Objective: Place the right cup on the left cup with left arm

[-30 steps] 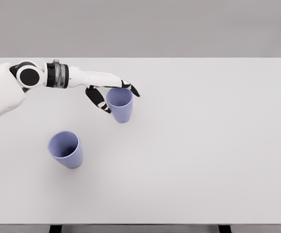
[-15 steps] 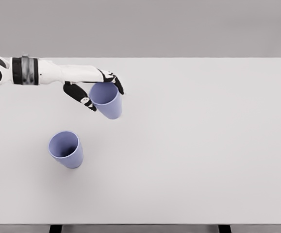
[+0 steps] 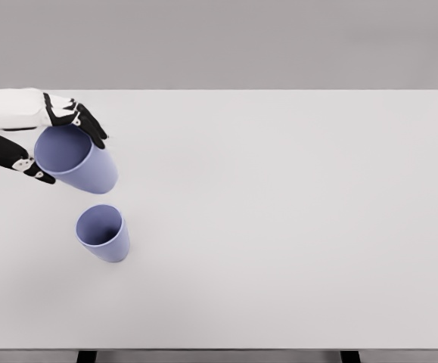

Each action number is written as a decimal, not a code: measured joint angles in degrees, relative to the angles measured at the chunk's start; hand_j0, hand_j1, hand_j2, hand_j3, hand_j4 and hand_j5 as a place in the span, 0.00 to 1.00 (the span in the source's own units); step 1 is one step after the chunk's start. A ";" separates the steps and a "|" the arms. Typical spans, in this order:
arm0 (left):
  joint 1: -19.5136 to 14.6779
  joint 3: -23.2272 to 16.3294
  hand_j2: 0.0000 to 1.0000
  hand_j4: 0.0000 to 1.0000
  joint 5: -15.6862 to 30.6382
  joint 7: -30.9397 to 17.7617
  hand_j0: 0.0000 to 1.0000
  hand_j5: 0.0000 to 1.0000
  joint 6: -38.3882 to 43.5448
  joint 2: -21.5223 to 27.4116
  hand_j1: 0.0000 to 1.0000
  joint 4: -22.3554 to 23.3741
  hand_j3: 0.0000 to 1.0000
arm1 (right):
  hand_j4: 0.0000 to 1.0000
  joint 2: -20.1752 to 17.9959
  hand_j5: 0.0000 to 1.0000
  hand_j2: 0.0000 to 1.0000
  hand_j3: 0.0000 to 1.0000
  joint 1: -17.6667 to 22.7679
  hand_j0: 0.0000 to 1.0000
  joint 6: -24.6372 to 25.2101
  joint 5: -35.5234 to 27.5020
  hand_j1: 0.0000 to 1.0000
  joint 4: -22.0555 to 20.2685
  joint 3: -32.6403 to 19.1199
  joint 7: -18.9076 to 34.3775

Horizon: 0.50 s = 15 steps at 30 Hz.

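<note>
While it hangs clear of the table [image 3: 294,227], the held cup [image 3: 76,158] sits near the left edge, toward the far left corner, tilted so its open mouth faces the camera and its base points down and to the right. Its lavender wall is clasped by the left hand [image 3: 43,136]: dark fingers [image 3: 90,125] curl over the upper rim, and the dark thumb presses against the lower left side of the rim. The hand's white arm comes in from the picture's left edge.

Just below it in the picture, apart from it with a narrow strip of tabletop between, the second cup [image 3: 103,233] of the same lavender stands upright on the table, mouth up, also close to the left edge and nearer the front than the held one.

Both cups show hollow interiors. The pale grey tabletop runs wide toward the right edge.
</note>
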 measured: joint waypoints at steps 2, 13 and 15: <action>0.00 0.29 0.52 0.52 0.78 0.00 0.52 0.52 0.00 2.00 0.52 -0.81 0.52 | 1.00 0.00 1.00 1.00 1.00 0.00 1.00 0.00 0.00 1.00 0.00 0.00 0.00; 4.83 -0.28 0.51 0.51 1.63 0.06 0.51 0.51 -0.01 4.94 0.51 -1.72 0.51 | 1.00 0.00 1.00 1.00 1.00 0.00 1.00 0.00 0.00 1.00 0.00 0.00 0.00; 5.70 -0.30 0.51 0.51 1.63 0.06 0.51 0.51 -0.01 4.62 0.51 -1.73 0.51 | 1.00 0.00 1.00 1.00 1.00 0.00 1.00 0.00 0.00 1.00 0.00 0.00 0.00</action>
